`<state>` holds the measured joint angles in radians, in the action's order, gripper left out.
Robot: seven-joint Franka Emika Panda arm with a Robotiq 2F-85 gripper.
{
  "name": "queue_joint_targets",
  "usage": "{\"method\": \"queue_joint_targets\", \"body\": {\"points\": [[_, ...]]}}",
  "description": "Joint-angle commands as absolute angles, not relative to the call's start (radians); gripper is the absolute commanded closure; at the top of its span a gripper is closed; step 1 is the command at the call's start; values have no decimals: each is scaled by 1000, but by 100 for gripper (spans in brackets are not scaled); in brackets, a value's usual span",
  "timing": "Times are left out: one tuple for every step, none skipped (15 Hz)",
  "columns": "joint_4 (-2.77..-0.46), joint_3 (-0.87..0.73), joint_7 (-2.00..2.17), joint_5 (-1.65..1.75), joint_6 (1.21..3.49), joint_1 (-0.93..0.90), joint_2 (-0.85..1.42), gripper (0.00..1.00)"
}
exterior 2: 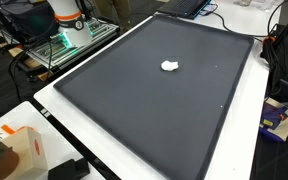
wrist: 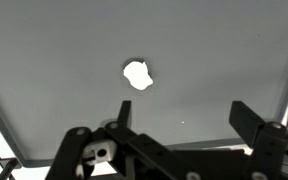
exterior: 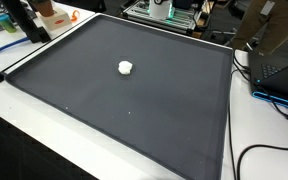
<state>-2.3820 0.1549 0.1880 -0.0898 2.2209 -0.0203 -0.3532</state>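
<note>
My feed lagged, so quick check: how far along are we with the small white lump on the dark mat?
Done: nothing visible; the white lump lies alone on the dark mat, untouched. In hand: the gripper hangs above the mat, fingers open and empty, with the lump ahead of them in the wrist view. Left: probably the whole approach and any grasp.

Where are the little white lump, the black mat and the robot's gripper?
white lump (wrist: pixel 138 75), wrist view, its middle.
black mat (exterior: pixel 134 115), in an exterior view, bare surface near the lump.
gripper (wrist: pixel 161 125), wrist view, midway between its open fingertips.
</note>
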Motion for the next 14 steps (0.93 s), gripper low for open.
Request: {"method": "queue_joint_targets", "body": {"points": [[-2385,127,168,-68,2381,-27,-264,0],[-2423,120,173,-75,2471,-25,-256,0],[-2462,109,178,-96,2561,-25,-249,0],[-2510,93,169,-128,2644,-29,-241,0],[-2551,85,167,-136,2727,-29,-221,0],[-2585,79,171,-134,2796,-25,-204,0],[-2621,71,167,-140,2859,-27,-187,0],[-2649,64,162,-148,2908,-32,-167,0],[-2673,62,158,-147,2948,-35,-149,0],[-2694,62,156,-145,2985,-37,-130,0],[-2712,66,161,-132,3020,-35,-114,0],[-2724,72,181,-113,3044,-25,-96,0],[-2721,93,221,-67,3028,6,-92,0],[-2706,67,177,-110,3006,-26,-105,0]]}}
